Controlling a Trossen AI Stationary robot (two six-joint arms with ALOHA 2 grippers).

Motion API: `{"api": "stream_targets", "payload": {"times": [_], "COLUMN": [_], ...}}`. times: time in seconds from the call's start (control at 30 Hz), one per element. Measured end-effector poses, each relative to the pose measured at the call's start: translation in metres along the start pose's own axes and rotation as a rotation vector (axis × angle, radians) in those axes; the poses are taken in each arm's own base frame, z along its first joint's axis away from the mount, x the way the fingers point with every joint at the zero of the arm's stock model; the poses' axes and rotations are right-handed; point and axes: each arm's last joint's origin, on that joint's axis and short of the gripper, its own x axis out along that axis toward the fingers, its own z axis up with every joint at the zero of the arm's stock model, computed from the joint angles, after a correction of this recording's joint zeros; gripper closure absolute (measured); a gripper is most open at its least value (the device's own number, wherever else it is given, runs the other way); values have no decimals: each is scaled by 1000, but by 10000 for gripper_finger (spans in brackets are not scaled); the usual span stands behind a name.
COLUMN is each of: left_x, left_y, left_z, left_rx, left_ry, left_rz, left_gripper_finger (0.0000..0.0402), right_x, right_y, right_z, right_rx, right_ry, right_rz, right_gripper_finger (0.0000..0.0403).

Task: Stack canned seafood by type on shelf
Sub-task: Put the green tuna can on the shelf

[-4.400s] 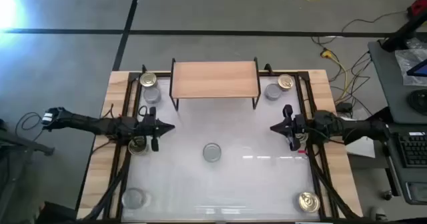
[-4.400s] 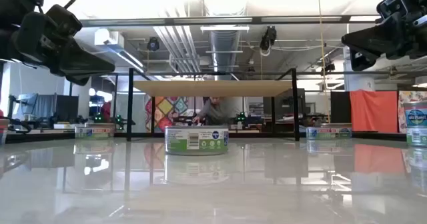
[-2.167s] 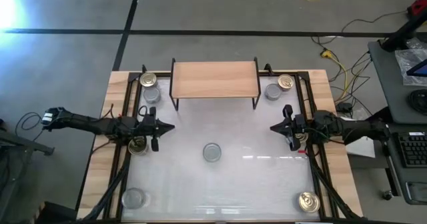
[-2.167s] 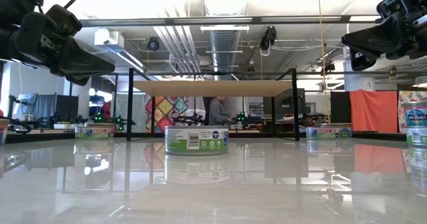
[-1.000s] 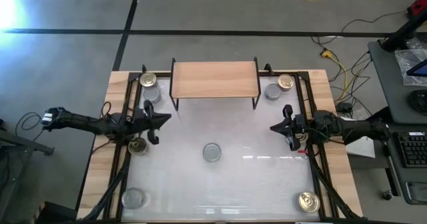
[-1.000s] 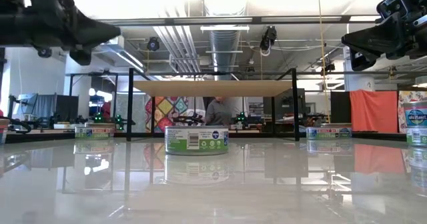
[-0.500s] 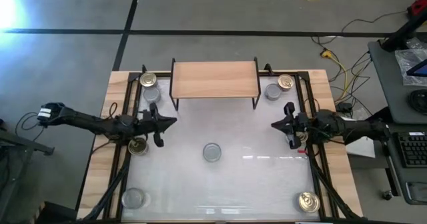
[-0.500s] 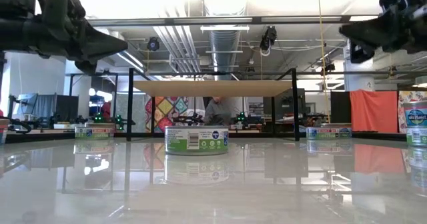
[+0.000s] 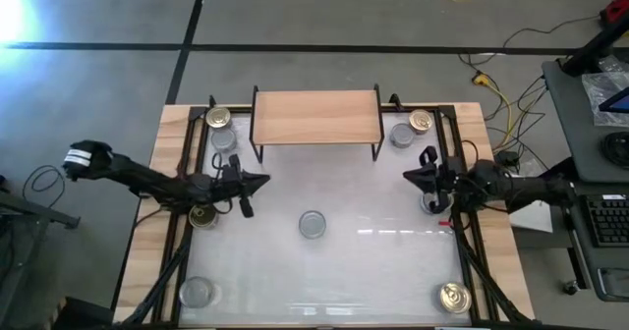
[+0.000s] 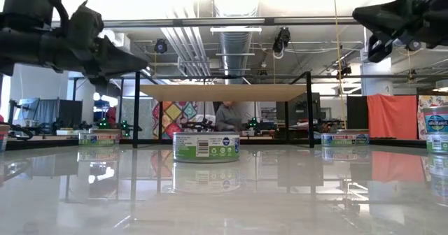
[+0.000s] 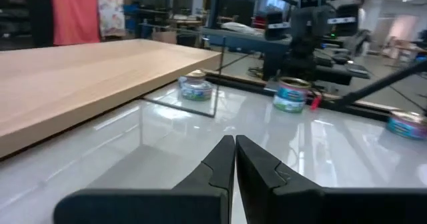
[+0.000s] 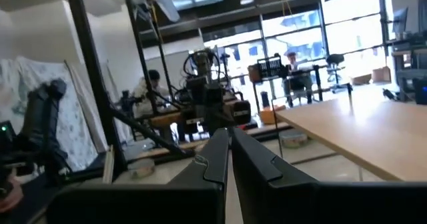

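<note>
1. We see the shelf standing at the middle of the tabletop's far edge, its wooden board bare, with no can on it.
2. We count at least nine cans in the high view, four gold-topped, four silver-topped and another partly hidden under the right gripper, all lying on the tabletop.
3. At the far left corner a gold-topped can sits with a silver-topped can just beside it, toward the middle.
4. At the far right corner another gold-topped can sits with a silver-topped can just beside it.
5. A third gold can lies at the left edge, partly hidden under the left arm.
6. A fourth gold can lies at the near right corner.
7. A silver can lies at the near left corner.
8. One silver can stands alone at the tabletop's centre, in front of the shelf and well apart from it.
9. The left gripper hangs above the left side of the tabletop, pointing inward, its fingers clenched together on nothing.
10. The right gripper hangs above the right side, its fingers likewise pressed together and empty.
</note>
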Motion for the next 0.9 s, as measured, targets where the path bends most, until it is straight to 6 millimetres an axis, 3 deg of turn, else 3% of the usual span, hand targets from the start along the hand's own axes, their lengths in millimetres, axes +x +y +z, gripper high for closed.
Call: {"api": "stream_targets", "payload": {"times": [0.27,0.6,0.9], "left_x": [17,61,69], "left_y": [-7,-31,-33], "left_z": [-6,-2,-10], "left_rx": [2,95,94], "left_ry": [-1,17,53], "left_rz": [15,26,32], "left_gripper_finger": [394,293,247], "right_x": [6,15,20], "right_y": [-2,-2,-5], "right_z": [-8,-12,-25], "right_rx": [0,1,80], "right_ry": [82,109,216], "right_rz": [-16,-21,-51], "right_gripper_finger": [390,390,378]}}
